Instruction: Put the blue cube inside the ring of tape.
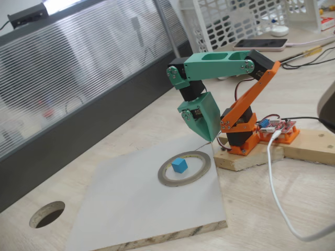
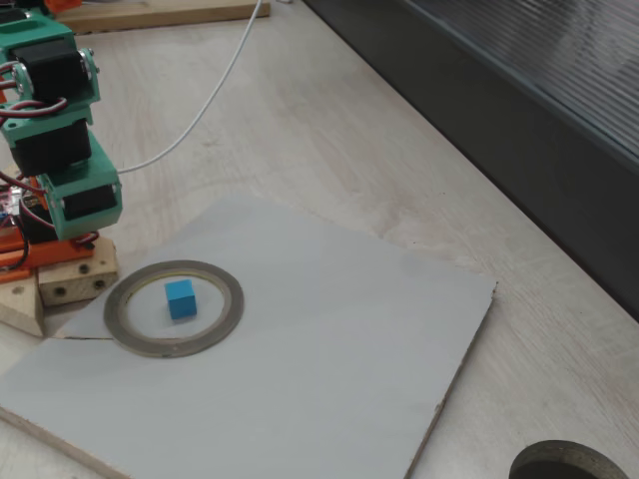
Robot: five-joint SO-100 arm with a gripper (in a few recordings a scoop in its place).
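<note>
The blue cube (image 1: 179,166) (image 2: 181,298) rests flat on the white board inside the ring of tape (image 1: 181,183) (image 2: 115,309), near the middle of its hollow centre and clear of the rim. My green gripper (image 1: 208,137) hangs tip-down above and behind the ring, close to the arm's base. Its fingers look pressed together with nothing between them. It touches neither the cube nor the ring. In the other fixed view the green wrist (image 2: 85,195) stands over the ring's left rear side.
The white board (image 1: 136,209) (image 2: 329,349) lies on a wooden table. A round hole (image 1: 47,214) (image 2: 569,464) is cut in the tabletop. The arm's wooden base (image 1: 246,157), a red circuit board (image 1: 280,127) and a white cable (image 1: 272,178) sit right of the ring. A dark wall panel (image 2: 519,130) borders the table.
</note>
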